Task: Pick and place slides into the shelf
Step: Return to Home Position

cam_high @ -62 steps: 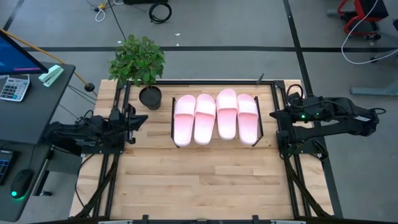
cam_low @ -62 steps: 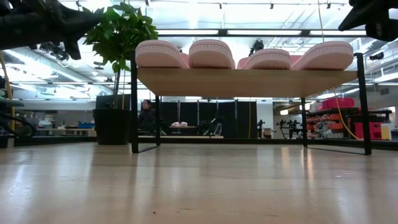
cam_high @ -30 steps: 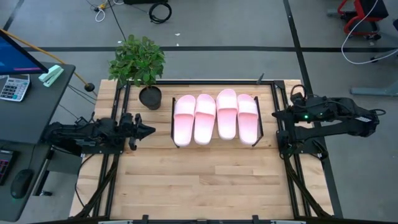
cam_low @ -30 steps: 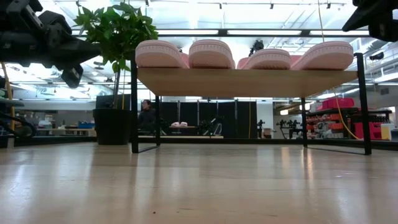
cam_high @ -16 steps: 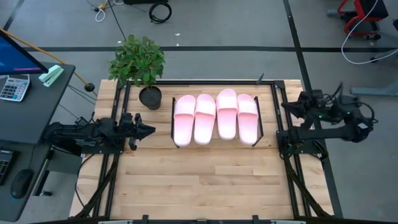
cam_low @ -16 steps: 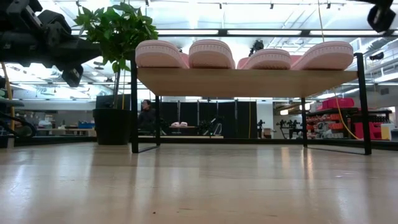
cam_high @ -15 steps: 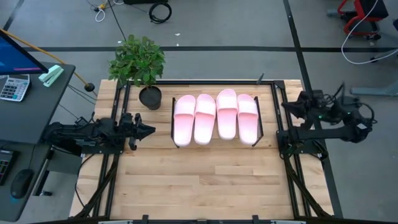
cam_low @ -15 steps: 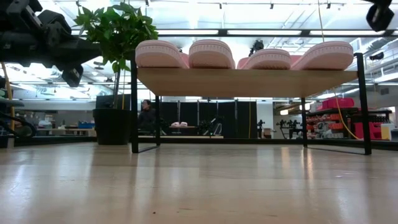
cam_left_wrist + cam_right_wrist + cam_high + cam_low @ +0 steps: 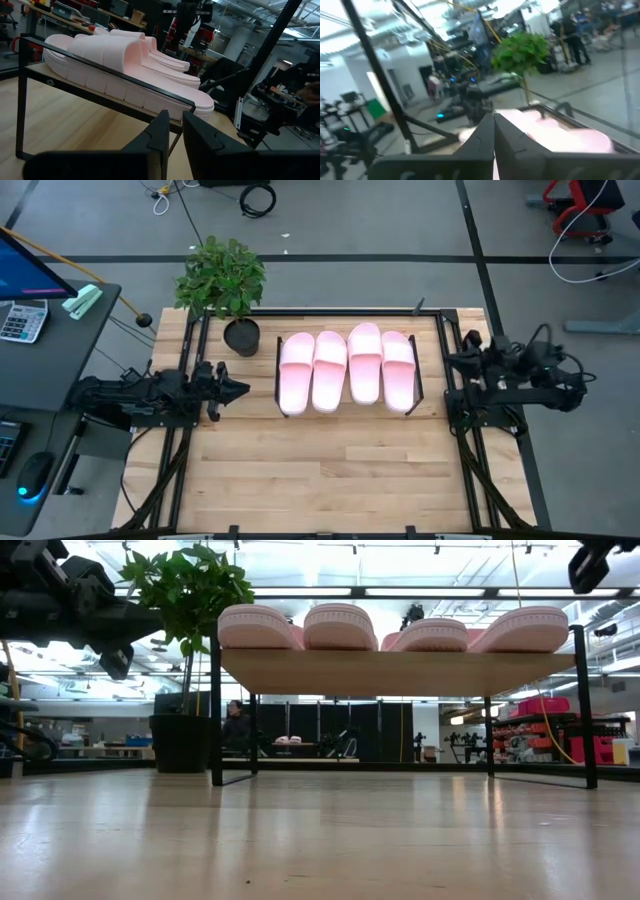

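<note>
Wooden worktop (image 9: pixel 320 470) is carrying the shelf (image 9: pixel 279 370) with all four slides (image 9: pixel 347 368) resting on it; left tool (image 9: pixel 232 389) is parting slightly, empty, right tool (image 9: pixel 452 362), pressed together, has been retreating, suggesting completion.

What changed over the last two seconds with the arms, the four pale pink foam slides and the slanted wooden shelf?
The left gripper pushed out toward the black-framed light-wood shelf, parted its fingers a crack, then held beside it. The right gripper, shut and empty, folded back over its base at the table's right edge. Nothing was grasped or released. The four pale pink foam slides and the potted green plant stayed put.
</note>
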Robot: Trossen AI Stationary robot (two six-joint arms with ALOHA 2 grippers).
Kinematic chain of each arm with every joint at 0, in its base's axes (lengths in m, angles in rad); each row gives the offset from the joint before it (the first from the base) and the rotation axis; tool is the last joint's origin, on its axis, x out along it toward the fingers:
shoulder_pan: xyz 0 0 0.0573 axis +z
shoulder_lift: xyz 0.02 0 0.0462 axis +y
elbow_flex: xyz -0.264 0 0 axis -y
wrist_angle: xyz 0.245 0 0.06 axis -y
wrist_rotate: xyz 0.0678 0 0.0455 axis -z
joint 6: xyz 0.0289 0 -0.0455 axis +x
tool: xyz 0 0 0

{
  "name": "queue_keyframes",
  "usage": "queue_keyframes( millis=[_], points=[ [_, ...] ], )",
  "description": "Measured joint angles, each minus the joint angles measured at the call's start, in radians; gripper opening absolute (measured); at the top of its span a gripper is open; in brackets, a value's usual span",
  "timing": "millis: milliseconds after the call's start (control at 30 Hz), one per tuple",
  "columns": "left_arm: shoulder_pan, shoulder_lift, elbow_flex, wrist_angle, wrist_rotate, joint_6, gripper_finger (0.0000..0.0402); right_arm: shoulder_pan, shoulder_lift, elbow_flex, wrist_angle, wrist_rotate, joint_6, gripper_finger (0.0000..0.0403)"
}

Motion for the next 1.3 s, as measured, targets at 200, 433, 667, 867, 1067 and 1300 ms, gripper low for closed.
queue_keyframes(
  millis=[200,433,667,867,1067,1300],
  points=[
    [0.0,0.001,0.0,0.0,0.0,0.0,0.0054,0.0,0.0,-0.109,0.096,-0.066,0.003,0.0002],
    [0.0,0.001,0.0,0.001,0.001,0.0,0.005,0.0,-0.002,-0.278,0.307,-0.156,0.041,0.0002],
    [0.0,0.001,0.0,0.002,0.002,0.001,0.0059,0.0,-0.002,-0.396,0.471,-0.211,0.084,0.0001],
    [0.0,0.001,0.0,0.002,0.002,0.0,0.0055,-0.001,-0.002,-0.47,0.502,-0.219,0.091,0.0002],
    [0.0,0.001,0.0,0.002,0.002,0.0,0.0048,-0.001,-0.002,-0.535,0.636,-0.212,0.105,0.0002],
    [0.0,0.001,0.0,0.002,0.002,0.0,0.0056,-0.001,-0.002,-0.544,0.633,-0.213,0.08,0.0002]
  ],
)
